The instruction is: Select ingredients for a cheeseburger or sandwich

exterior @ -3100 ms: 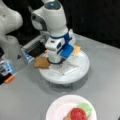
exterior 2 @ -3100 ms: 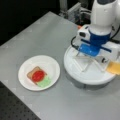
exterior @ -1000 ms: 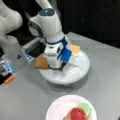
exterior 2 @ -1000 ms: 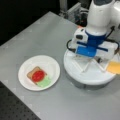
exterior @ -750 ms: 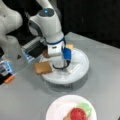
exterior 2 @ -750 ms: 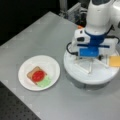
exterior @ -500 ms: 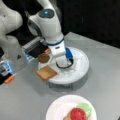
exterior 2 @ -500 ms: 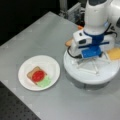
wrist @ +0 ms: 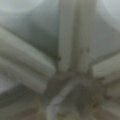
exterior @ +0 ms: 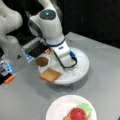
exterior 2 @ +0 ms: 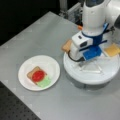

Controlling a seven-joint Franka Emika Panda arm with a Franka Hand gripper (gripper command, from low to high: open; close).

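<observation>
Gripper: the gripper (exterior: pixel 68 67) is lowered into the round white tray (exterior: pixel 83 66), near the tray's centre in both front views; its tip (exterior 2: pixel 83 65) is buried behind the arm's white and blue body
Fingers: hidden in both front views, and the wrist view gives only pale ribs meeting at a hub, so whether they are parted, closed or gripping anything cannot be told
Ingredients at the tray: a tan toast square (exterior: pixel 50 75) overhangs the rim at 8 o'clock; a dark brown patty (exterior: pixel 42 61) sits at 9 o'clock; a yellow-orange cheese square (exterior 2: pixel 112 50) lies at the tray's 2 o'clock in a front view, where a toast edge (exterior 2: pixel 67 45) peeks out at 10 o'clock
Sandwich: on the white paper plate (exterior 2: pixel 51 63), on the grey bench (exterior 2: pixel 37 32), toast (exterior 2: pixel 31 72) carries a red disc (exterior 2: pixel 38 75) with a green disc (exterior 2: pixel 44 81) at its 5 o'clock; no top slice
Cut off: in a front view the plate (exterior: pixel 58 107) runs off the bottom edge
</observation>
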